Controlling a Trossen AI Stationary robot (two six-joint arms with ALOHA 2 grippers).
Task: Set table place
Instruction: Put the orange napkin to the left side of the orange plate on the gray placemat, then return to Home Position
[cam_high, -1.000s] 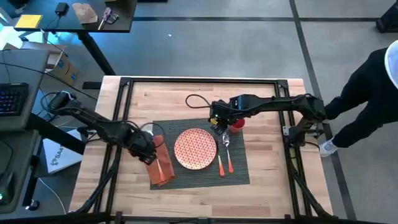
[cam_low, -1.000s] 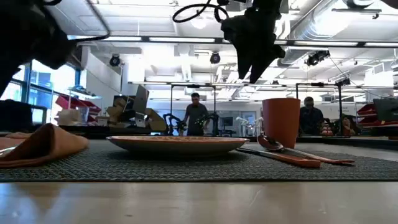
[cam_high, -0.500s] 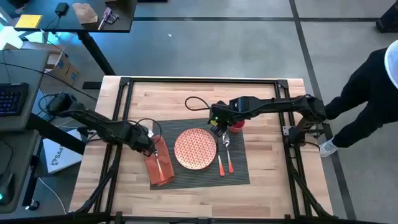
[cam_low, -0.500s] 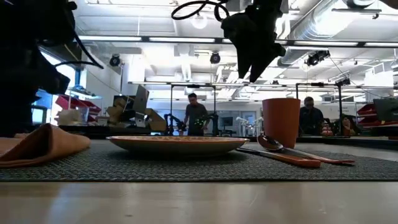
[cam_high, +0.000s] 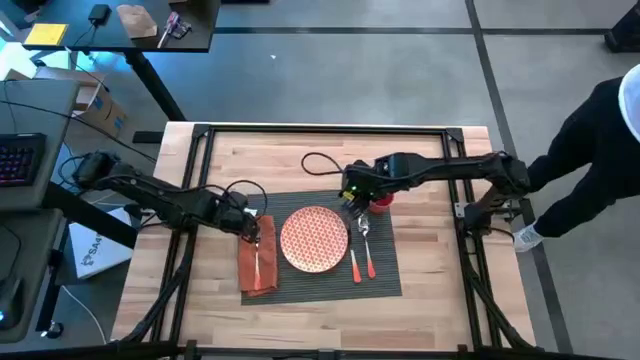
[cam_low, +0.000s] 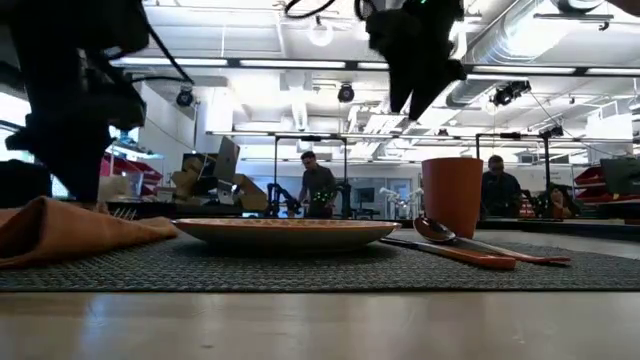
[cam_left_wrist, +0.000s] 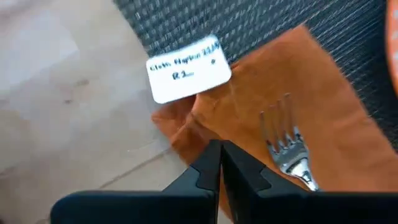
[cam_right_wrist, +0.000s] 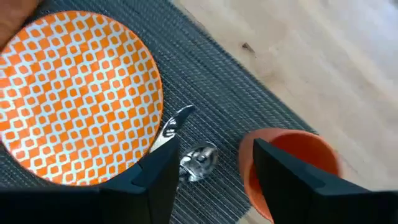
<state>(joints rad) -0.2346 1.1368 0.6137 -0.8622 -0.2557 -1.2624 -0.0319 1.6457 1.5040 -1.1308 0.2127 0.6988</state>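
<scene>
On the placemat, left hand closed above napkin, fork beside, right hand open over spoon, cup.

Bright, even overhead light; ceiling lamps glare in the low view, arms silhouetted, left wrist view slightly blurred.

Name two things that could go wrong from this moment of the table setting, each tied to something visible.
1. The left end effector, fingers shut, sits at the orange napkin's edge; moving away could drag the cloth and shift the fork lying on it.
2. The right end effector hangs open right over the red cup and spoon; a careless move could tip the cup.
</scene>
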